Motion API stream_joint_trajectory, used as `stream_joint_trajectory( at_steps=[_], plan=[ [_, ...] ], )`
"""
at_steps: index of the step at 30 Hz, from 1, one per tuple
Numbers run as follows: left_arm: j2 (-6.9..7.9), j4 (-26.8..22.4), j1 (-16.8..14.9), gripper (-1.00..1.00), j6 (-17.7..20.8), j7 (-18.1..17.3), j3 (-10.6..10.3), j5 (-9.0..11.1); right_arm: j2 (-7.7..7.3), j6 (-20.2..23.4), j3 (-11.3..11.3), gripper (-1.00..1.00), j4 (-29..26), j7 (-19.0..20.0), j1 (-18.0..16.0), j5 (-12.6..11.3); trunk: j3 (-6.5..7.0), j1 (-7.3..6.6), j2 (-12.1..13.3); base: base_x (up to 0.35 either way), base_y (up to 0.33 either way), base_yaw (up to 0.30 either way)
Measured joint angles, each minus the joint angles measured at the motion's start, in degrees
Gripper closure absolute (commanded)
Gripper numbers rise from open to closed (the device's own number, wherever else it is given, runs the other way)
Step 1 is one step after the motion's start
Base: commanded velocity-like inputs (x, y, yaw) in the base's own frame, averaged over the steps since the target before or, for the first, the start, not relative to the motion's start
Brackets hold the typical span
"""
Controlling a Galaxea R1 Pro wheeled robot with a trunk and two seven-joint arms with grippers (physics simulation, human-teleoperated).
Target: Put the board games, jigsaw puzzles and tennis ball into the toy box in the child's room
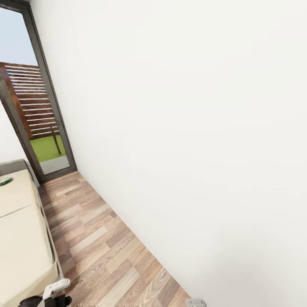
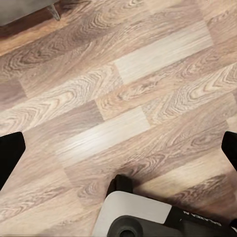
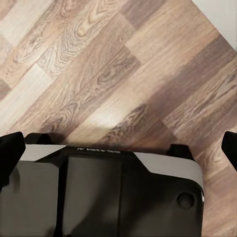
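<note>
The cream bed (image 1: 21, 230) lies at the head view's lower left. At the picture's left edge a sliver of something flat and green (image 1: 4, 181) rests on it; too little shows to name it. In the left wrist view my left gripper (image 2: 120, 150) hangs open over the wood plank floor (image 2: 148, 59), its black fingertips (image 2: 10, 153) far apart with nothing between them. My right gripper (image 3: 120, 150) is open too, above the floor (image 3: 98, 64) and my own dark base (image 3: 98, 192).
A bare white wall (image 1: 192, 128) runs along the right, close by. A dark-framed glass door (image 1: 42, 128) at the far end looks out on grass and a slatted fence. A strip of plank floor (image 1: 106, 247) runs between bed and wall.
</note>
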Motion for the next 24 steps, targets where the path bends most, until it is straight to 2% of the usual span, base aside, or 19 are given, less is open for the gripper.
stream_joint_trajectory(
  at_steps=[4, 7, 15, 24],
  plan=[
    [0.06, 0.0, 0.0, -1.00, -0.1, -0.5, 0.1, 0.1, 0.04, -2.4, 0.0, -1.00, 0.2, 0.0, 0.0, 0.0, 0.52, -0.88, 1.6, 0.000, 0.000, 0.257],
    [0.18, 0.0, 0.1, -1.00, -0.1, -3.2, 0.2, 0.1, 0.06, -3.5, 0.0, -1.00, 0.4, 0.0, 0.0, 0.0, 0.92, -1.54, 2.8, 0.000, 0.000, 0.257],
    [0.41, 0.0, 0.1, -1.00, -0.3, -10.9, 0.2, -0.2, 0.07, -4.1, 0.0, -1.00, 0.6, 0.2, 0.0, 0.0, 0.53, -1.55, 2.8, 0.000, 0.000, 0.257],
    [1.21, -0.2, 0.3, -1.00, -0.9, -14.5, 0.5, -0.1, -0.03, -4.3, 0.0, -1.00, 0.6, 0.4, 0.1, -0.1, 0.10, -1.55, 2.8, 0.000, 0.000, 0.257]
  ],
)
